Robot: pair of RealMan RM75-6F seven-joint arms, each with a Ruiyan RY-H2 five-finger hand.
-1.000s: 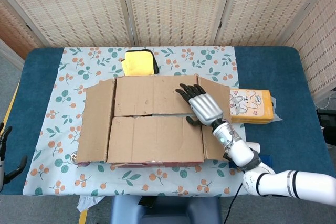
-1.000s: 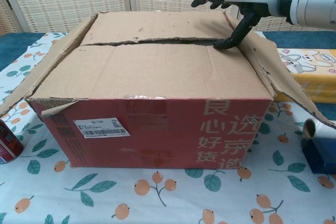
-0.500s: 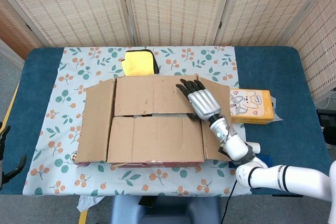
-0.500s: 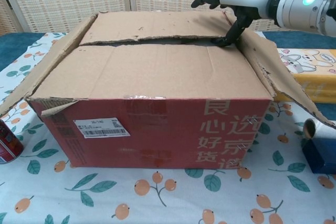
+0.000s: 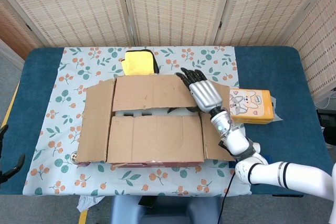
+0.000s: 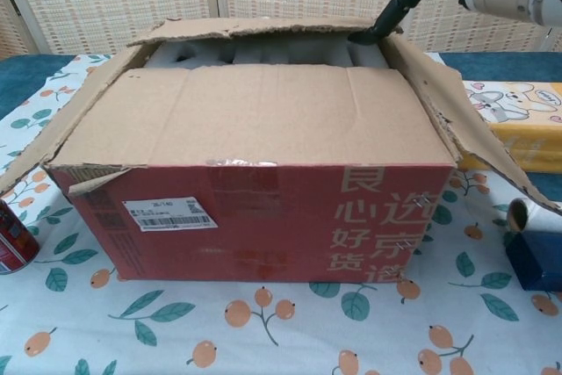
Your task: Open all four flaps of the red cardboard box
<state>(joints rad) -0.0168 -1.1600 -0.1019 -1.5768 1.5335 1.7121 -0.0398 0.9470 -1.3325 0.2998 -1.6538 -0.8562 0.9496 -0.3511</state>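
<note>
Two side flaps of the red cardboard box (image 6: 263, 217) already splay outward. Right hand (image 5: 202, 92) pushes up the partly raised far flap (image 5: 149, 92) with its thumb; near flap (image 6: 255, 116) lies closed.

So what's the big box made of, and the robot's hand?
The red box looks like cardboard: its flaps are plain matte brown, creased, with torn, ragged edges. The right hand seems to be silvery-grey metal or hard plastic on its back, smooth with a slight sheen, with dark fingers; which of the two, the pictures can't settle.
</note>
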